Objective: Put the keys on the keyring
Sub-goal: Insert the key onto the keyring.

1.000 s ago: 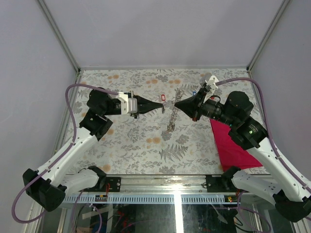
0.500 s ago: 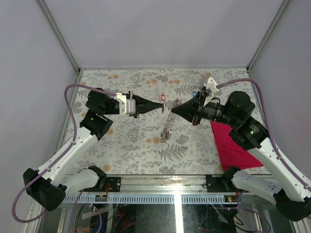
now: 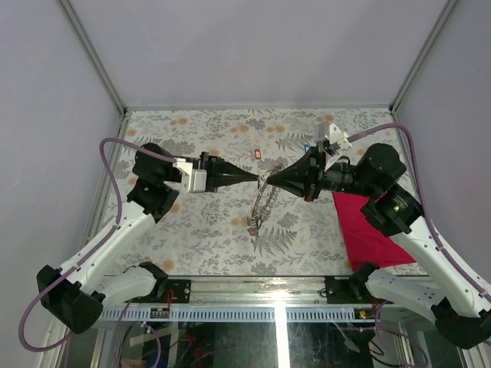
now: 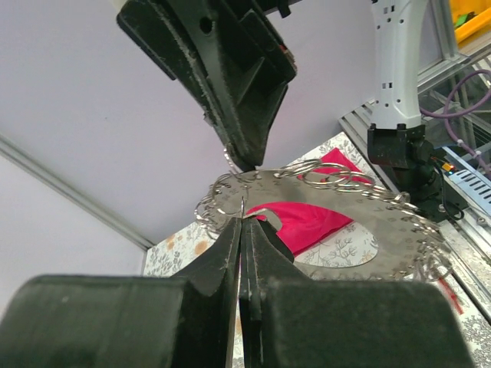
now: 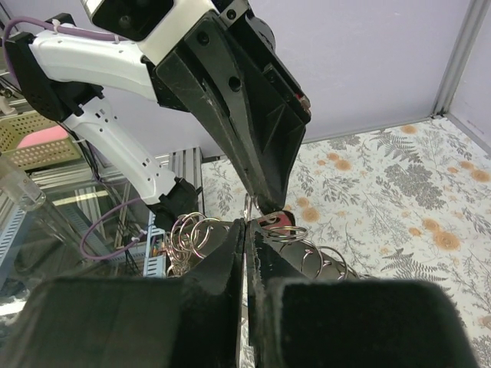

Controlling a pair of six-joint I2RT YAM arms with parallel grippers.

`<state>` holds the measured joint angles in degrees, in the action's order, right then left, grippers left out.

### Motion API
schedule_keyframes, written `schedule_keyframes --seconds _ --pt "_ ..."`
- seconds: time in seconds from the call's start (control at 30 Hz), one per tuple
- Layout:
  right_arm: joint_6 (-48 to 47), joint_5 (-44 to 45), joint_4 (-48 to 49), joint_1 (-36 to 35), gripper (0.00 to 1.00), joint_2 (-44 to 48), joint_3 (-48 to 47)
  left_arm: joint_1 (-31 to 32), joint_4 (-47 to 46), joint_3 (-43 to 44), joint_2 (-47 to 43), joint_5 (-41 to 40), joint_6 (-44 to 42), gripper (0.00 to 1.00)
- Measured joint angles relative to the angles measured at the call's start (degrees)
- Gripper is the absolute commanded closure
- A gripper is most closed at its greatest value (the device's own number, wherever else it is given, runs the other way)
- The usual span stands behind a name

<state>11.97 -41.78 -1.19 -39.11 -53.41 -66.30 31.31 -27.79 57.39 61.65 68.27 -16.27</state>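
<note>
The keyring (image 3: 261,203) is a grey metal ring edged with many small wire loops. It hangs between my two grippers above the table's middle. My left gripper (image 3: 256,178) is shut on its rim, as the left wrist view (image 4: 242,221) shows, with the keyring's (image 4: 337,201) wide hole beyond. My right gripper (image 3: 269,182) is shut on the rim from the opposite side, also in the right wrist view (image 5: 246,224), where the keyring's loops (image 5: 190,234) fan out. A red key (image 3: 258,153) and a blue key (image 3: 306,147) lie on the table behind. Another red key hangs at the keyring's front end.
A red cloth (image 3: 367,224) lies at the right of the flowered table (image 3: 192,222), under my right arm; it also shows through the keyring's hole in the left wrist view (image 4: 311,222). Grey walls enclose the table on three sides.
Both grippers have moved toward the near edge, carrying the keyring. The keyring now hangs slightly higher and closer to the front. The gripper tips stay close together.
</note>
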Motion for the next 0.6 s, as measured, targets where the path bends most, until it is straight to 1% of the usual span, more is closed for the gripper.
schedule_keyframes --seconds 0.17,0.6 --pt "0.7 -1.4 1.2 0.0 1.00 -0.5 0.0 0.3 -0.1 0.0 0.0 1.2 0.0 1.00" --pt "1.9 -3.6 2.0 0.0 1.00 -2.2 0.8 0.9 -0.7 0.0 0.0 1.4 0.0 1.00"
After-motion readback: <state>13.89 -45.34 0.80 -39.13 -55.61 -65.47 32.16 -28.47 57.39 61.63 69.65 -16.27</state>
